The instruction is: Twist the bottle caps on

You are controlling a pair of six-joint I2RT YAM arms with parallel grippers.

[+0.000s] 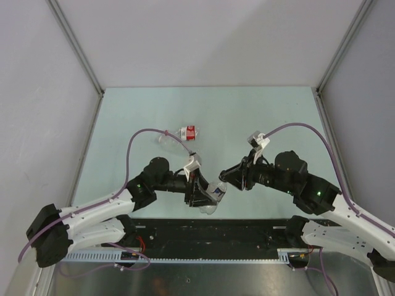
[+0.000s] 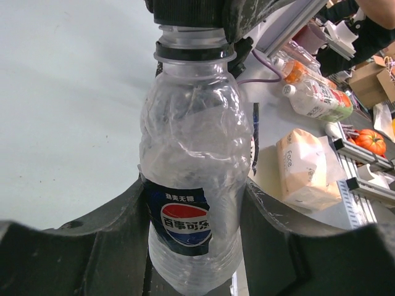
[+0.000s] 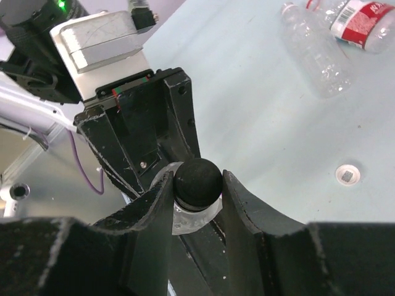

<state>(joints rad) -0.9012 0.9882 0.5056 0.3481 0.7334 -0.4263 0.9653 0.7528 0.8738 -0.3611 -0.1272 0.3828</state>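
My left gripper is shut on a clear bottle with a blue label, its fingers pressing both sides of the body. My right gripper is shut on the black cap, which sits on that bottle's neck. In the top view the two grippers meet near the table's front edge, the right gripper at the bottle's mouth. A red-labelled bottle and a plain clear bottle lie on the table behind. A white cap lies loose on the table. I cannot make out the red cap.
The two lying bottles also show at the top right of the right wrist view. Grey enclosure walls close in the pale green table. Off the table, the left wrist view shows a tissue pack and other bottles.
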